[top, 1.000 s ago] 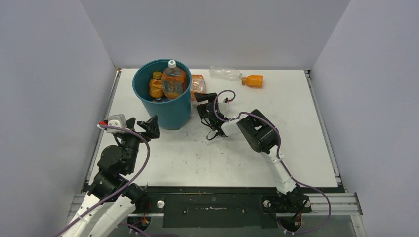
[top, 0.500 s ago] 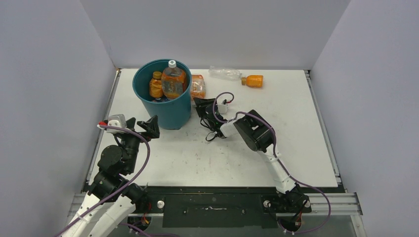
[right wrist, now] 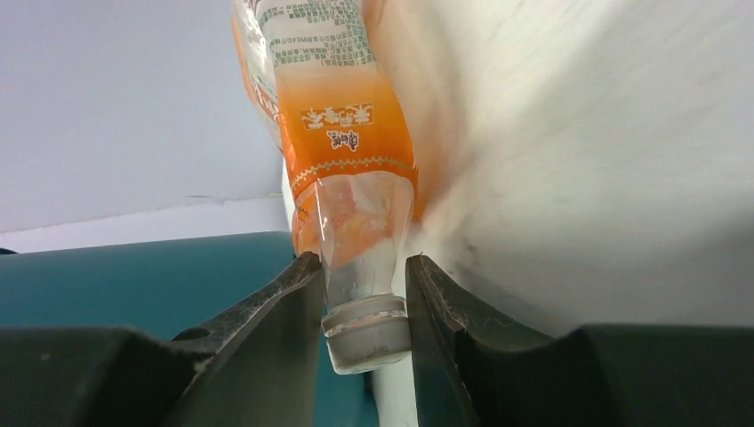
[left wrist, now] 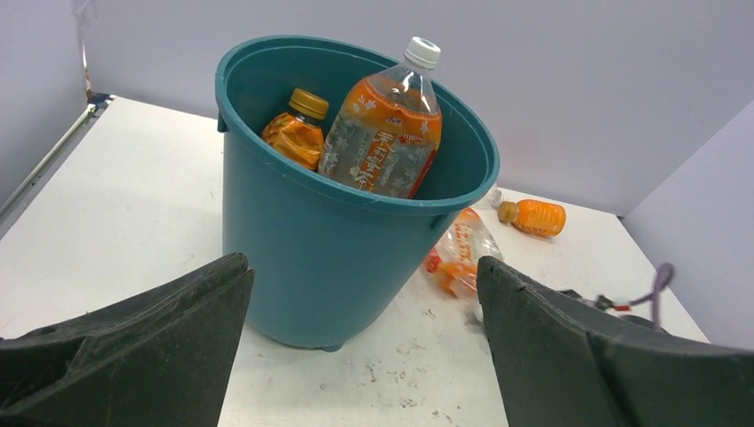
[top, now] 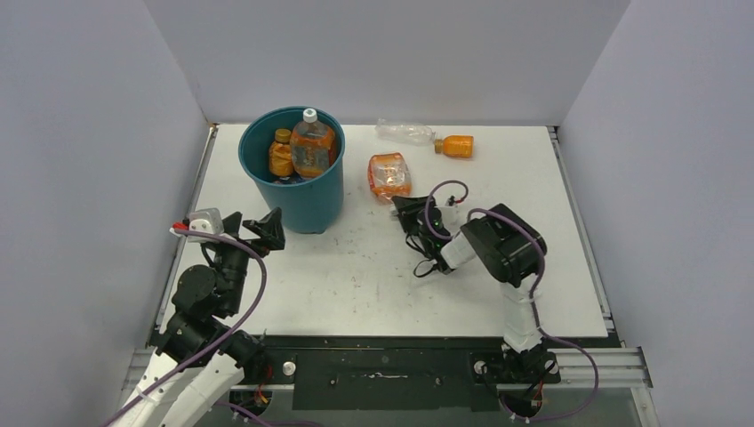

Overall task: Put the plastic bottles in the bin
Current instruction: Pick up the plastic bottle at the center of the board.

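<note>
The teal bin (top: pixel 307 200) stands at the back left and holds a large orange-label bottle (top: pixel 312 147) and a small orange bottle (top: pixel 281 154). My right gripper (top: pixel 403 205) is shut on the neck of a clear orange-label bottle (top: pixel 389 175) that lies on the table right of the bin. In the right wrist view its white cap (right wrist: pixel 366 331) sits between the fingers (right wrist: pixel 284 307). A clear bottle (top: pixel 405 133) and an orange bottle (top: pixel 456 145) lie at the back. My left gripper (top: pixel 267 229) is open and empty, just front-left of the bin (left wrist: pixel 347 258).
Grey walls close the table on three sides. Metal rails run along the table's left edge (top: pixel 197 191) and right edge (top: pixel 569 191). The right arm's purple cable (top: pixel 440 191) loops above its wrist.
My right arm has swung to the right and pulled the orange-label bottle away from the bin's side. The left arm has barely moved.
</note>
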{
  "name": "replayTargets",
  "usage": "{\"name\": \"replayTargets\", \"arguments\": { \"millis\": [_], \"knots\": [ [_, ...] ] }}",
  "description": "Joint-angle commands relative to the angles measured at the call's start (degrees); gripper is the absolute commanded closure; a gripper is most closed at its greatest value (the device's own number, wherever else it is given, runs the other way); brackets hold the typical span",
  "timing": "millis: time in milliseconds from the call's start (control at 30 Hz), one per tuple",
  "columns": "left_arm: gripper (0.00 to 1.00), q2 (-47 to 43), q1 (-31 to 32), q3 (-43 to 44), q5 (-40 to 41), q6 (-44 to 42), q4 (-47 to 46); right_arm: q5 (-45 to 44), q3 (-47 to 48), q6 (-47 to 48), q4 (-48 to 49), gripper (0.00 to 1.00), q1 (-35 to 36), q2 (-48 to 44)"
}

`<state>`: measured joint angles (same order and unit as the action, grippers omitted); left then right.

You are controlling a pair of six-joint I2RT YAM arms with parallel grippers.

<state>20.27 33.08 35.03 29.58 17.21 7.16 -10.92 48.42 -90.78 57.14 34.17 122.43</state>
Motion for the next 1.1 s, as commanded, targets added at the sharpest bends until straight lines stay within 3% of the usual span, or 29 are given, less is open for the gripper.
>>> {"name": "replayTargets", "arguments": {
  "millis": [0,100,233,300,533,733,833,1067],
  "knots": [
    [0.04,-0.5,0.3,0.2,-0.1,-0.3,-2.3,2.4,-12.5,12.3,-3.8,0.95,-3.5,-13.3],
    [0.04,-0.5,0.4,0.3,-1.0,-0.5,-2.6,7.3,-19.6,22.5,-10.4,0.95,-5.7,-25.7],
    [0.04,0.4,0.6,0.0,-8.8,-1.7,-4.5,12.3,-17.4,41.2,-35.2,0.95,-6.1,-43.3],
    [0.04,1.5,0.6,-0.3,-17.1,-2.5,-6.1,13.1,-13.8,48.7,-50.5,0.95,-5.7,-48.6],
    [0.04,12.5,2.3,0.7,-48.8,-1.2,-13.0,12.9,-3.4,65.2,-81.2,0.95,-5.4,-57.5],
    [0.04,19.5,8.2,3.9,-53.5,-4.9,-10.5,13.5,1.1,71.6,-90.9,0.95,-1.0,-59.9],
    [0.04,20.8,12.5,6.6,-53.5,-10.0,-7.6,11.3,4.4,73.7,-93.8,0.95,4.9,-62.6],
    [0.04,28.9,19.3,12.9,-58.9,-25.2,4.8,18.5,10.9,78.9,-100.3,0.95,14.1,-62.6]
  ]
}}
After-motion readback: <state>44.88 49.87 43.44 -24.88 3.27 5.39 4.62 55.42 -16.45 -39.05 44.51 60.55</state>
